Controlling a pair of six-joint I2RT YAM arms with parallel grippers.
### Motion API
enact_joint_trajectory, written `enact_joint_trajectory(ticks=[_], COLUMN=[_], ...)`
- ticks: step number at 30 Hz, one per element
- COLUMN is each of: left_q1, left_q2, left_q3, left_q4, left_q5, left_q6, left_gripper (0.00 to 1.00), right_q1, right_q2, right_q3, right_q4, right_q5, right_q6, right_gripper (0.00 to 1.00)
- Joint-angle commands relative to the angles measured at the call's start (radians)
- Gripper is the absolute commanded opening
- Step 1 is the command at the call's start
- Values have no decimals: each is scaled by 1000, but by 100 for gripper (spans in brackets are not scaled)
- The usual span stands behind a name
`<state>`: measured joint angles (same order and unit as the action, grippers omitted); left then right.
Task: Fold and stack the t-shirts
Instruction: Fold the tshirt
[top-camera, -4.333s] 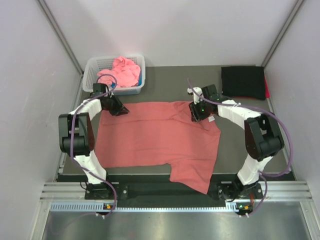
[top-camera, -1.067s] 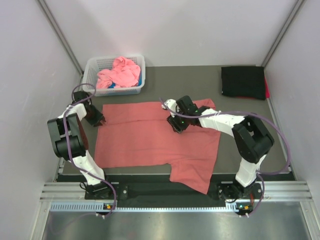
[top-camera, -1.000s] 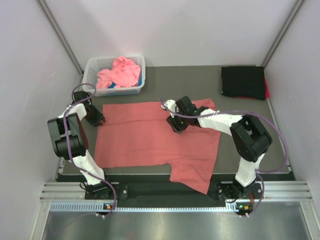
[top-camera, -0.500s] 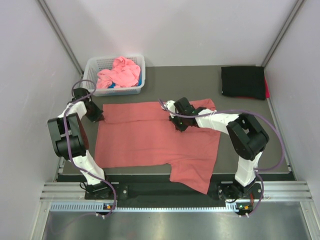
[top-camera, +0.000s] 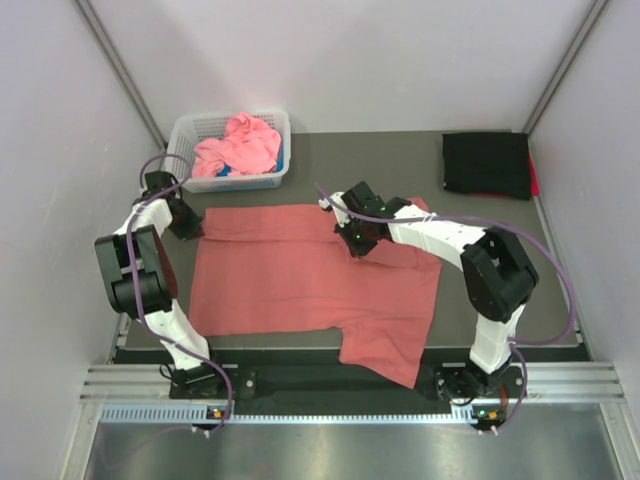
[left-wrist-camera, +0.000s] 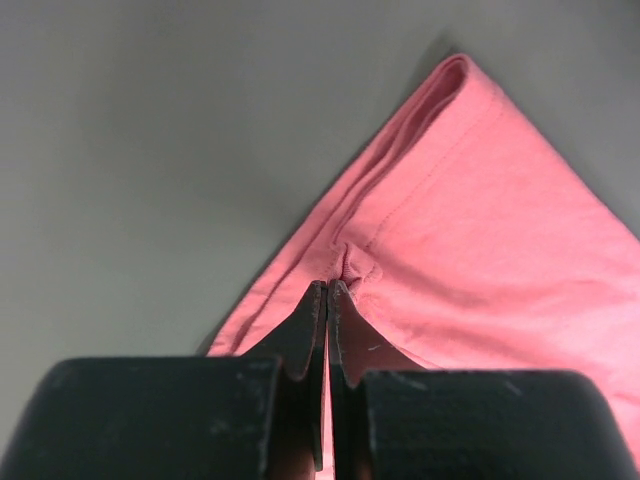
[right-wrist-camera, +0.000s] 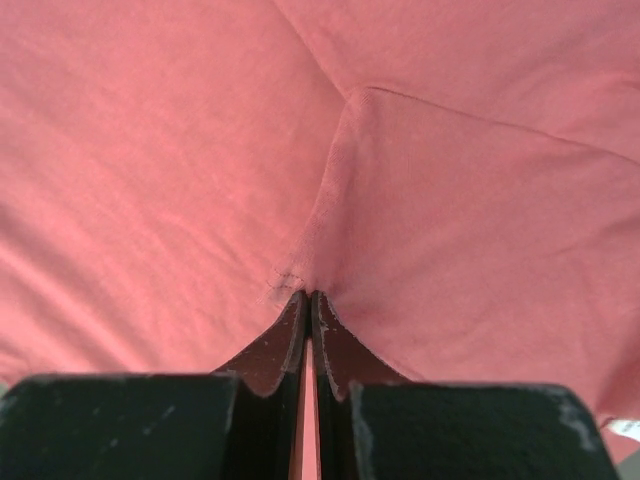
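The red shirt (top-camera: 300, 285) lies spread on the table (top-camera: 400, 160). Near its far edge our left gripper (left-wrist-camera: 327, 292) pinches the left corner, and our right gripper (right-wrist-camera: 307, 297) pinches cloth near the middle. Beyond, a pink shirt (top-camera: 240, 145) sits in the basket (top-camera: 183, 135), and a black shirt (top-camera: 487, 165) lies far right.
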<state>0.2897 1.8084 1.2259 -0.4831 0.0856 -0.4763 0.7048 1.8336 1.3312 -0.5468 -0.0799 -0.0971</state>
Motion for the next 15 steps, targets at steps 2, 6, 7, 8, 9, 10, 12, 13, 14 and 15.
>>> enact_joint_trajectory(ticks=[2,6,7,8,9,10,12,13,14,15], left_q1=[-1,-1,-1,-1,-1,0,-1,0,-1,-1], left_q2=[5,0,-1,-1,-1,0,9,11,15,14], left_q3=[3,6,7,9,7,10,20,24,32,37], left_q4=[5,1,-2,-5,-9,-14,-29,-35,-46,-52], left_q5=[-50,-69,-76,-76,-108,-125,-132,-129,-124,-116], left_q6=[19,22,22,27,27,27,27,27,25,22], left_gripper=[0,0,0,0,0,0,0,0,5,17], right_q1=[35,36,36,38,36,36,36,35,32,27], right_q2=[-2,21,32,35,39,41,41,35,30,23], right_q3=[25,10,0,-4,-9,-13,-10,0,5,9], right_q4=[-67,-62,-59,-58,-47,-44,-42,-45,-44,-44], right_q5=[-46,-41,-41,-43,-47,-47,-37,-29,-20,-18], right_q6=[71,79,80,83,86,88,89,89,118,135], right_gripper=[0,0,0,0,0,0,8,11,16,20])
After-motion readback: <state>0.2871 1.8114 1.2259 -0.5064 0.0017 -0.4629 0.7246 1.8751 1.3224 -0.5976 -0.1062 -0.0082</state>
